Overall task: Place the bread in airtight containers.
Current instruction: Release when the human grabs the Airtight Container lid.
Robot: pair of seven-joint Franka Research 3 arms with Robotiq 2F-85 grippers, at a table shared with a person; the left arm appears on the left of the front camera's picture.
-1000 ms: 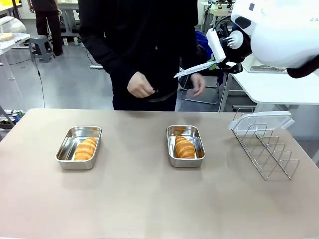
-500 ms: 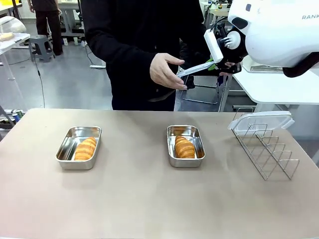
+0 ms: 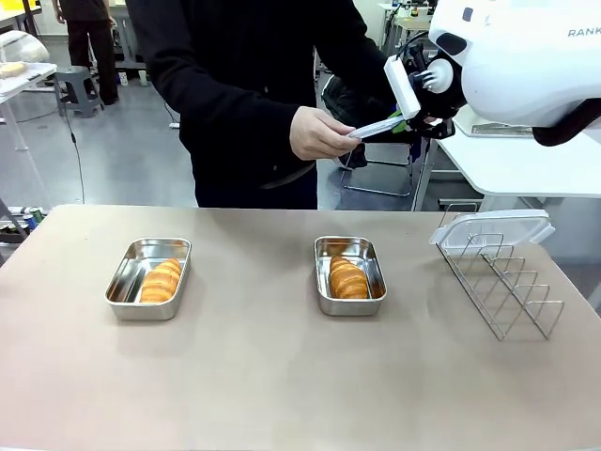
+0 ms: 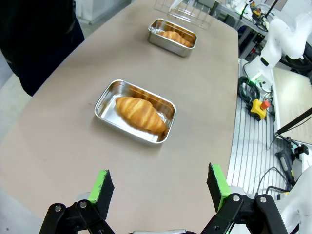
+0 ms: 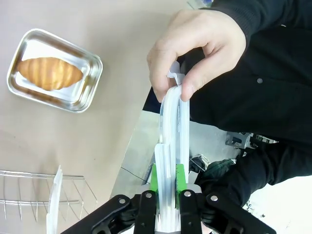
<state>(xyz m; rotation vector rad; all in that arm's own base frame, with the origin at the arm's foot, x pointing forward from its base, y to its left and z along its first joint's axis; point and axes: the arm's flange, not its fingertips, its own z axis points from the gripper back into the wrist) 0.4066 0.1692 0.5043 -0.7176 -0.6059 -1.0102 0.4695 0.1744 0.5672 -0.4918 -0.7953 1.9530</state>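
A: Big stuff first?
B: Table [image 3: 282, 395] carries the kit; person [image 3: 254, 85] stands at far side; wire rack [image 3: 502, 282] at right, a spare lid [image 3: 493, 228] resting on top, prob. parked there for the other tin.
A: Tins?
B: Two, both open; left tin [image 3: 120, 282] and mid tin [image 3: 322, 287], well apart; one in each, left croissant [image 3: 161, 281] and mid croissant [image 3: 347, 278], lying flat; bread's in, so what's left looks like lidding.
A: R claw?
B: R claw [image 5: 167, 178] up high at far right, pinching a clear lid [image 5: 170, 122] edge-on by one end; person's hand [image 5: 195, 48] pinches the other end; reads as a handover, lid held out toward the person so the hand gets a free edge; can't say who lets go.
A: Bread vs. claw?
B: Mid croissant lies well below R claw, nearer, a bit left. L claw [image 4: 160, 187] spread wide, empty, hovering over table's left end; left croissant ahead of it, well apart.
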